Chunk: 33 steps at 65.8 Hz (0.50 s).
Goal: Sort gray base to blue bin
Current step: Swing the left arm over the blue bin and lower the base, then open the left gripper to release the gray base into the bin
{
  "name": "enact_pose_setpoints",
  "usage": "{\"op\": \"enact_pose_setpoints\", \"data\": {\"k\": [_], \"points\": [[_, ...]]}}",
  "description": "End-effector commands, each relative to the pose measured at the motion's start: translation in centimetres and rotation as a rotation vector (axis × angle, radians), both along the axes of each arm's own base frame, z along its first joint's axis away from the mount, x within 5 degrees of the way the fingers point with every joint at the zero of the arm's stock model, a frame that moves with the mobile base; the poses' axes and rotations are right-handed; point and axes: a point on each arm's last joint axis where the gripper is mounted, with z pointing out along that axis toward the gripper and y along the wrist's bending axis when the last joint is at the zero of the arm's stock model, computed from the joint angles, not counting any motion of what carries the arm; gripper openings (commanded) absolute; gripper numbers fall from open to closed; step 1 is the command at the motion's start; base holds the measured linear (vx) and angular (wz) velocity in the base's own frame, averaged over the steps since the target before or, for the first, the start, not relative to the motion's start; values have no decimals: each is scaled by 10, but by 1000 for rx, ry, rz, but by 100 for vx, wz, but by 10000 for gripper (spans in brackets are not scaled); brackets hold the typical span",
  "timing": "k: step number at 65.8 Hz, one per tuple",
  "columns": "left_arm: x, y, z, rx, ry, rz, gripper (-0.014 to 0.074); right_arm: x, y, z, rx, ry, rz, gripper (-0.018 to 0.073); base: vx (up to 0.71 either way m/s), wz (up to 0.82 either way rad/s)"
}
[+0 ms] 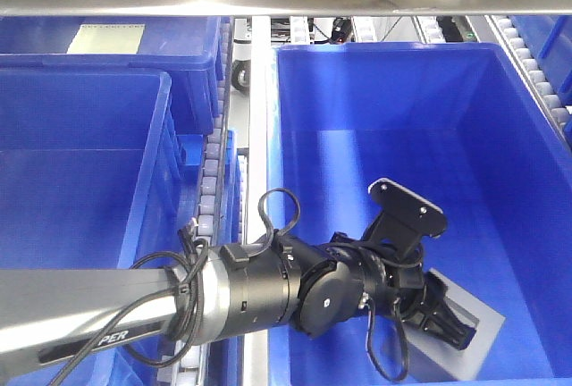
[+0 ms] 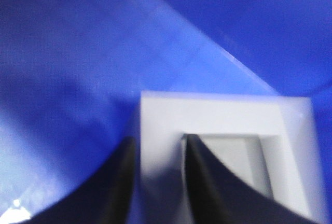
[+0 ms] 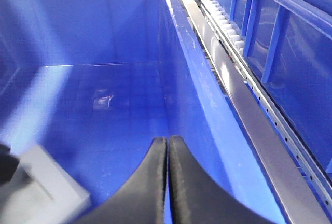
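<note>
The exterior front-facing view looks steeply down from above onto the large deep bright-blue plastic bin (image 1: 429, 136). The left wrist view sits very close to the matte gray recessed block (image 2: 223, 146) on that bin's floor. The right wrist view looks along the same bin's interior (image 3: 104, 79), catching the block (image 3: 41, 193) at its lower left.

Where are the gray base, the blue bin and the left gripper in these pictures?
gray base (image 2: 218, 112): left wrist view, on its pale upper rim above the square recess.
blue bin (image 1: 384, 46): front-facing view, on its far rim.
left gripper (image 1: 442, 314): front-facing view, between the black fingertips over the base.
</note>
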Motion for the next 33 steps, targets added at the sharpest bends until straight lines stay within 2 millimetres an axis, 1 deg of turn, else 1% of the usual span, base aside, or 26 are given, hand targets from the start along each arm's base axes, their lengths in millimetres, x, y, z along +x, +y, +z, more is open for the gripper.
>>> {"op": "enact_pose_setpoints", "data": {"k": [1, 5, 9, 13, 19, 24, 30, 31, 32, 33], "points": [[1, -2, 42, -130, -77, 26, 369, 2, -1, 3, -19, -33, -3, -5, 0, 0], [1, -1, 44, -136, -77, 28, 388, 2, -1, 3, -19, -33, -3, -5, 0, 0], [-1, 1, 52, -163, -64, 44, 386, 2, -1, 3, -19, -33, -3, -5, 0, 0], [-3, 6, 63, -199, -58, 63, 371, 2, -1, 3, -19, -33, -3, -5, 0, 0], [-11, 18, 80, -240, -77, 75, 321, 2, -1, 3, -19, -33, -3, -5, 0, 0], [-20, 34, 96, -272, -120, 74, 266, 2, -1, 3, -19, -33, -3, -5, 0, 0], [-36, 60, 108, -286, -157, 69, 190, 2, -1, 3, -19, -33, -3, -5, 0, 0], [-40, 66, 113, -297, -168, 68, 178, 2, -1, 3, -19, -33, -3, -5, 0, 0], [-43, 71, 113, -295, -174, 67, 161, 2, -1, 3, -19, -33, -3, -5, 0, 0], [-47, 77, 118, -309, -187, 67, 150, 2, -1, 3, -19, -33, -3, -5, 0, 0]]}}
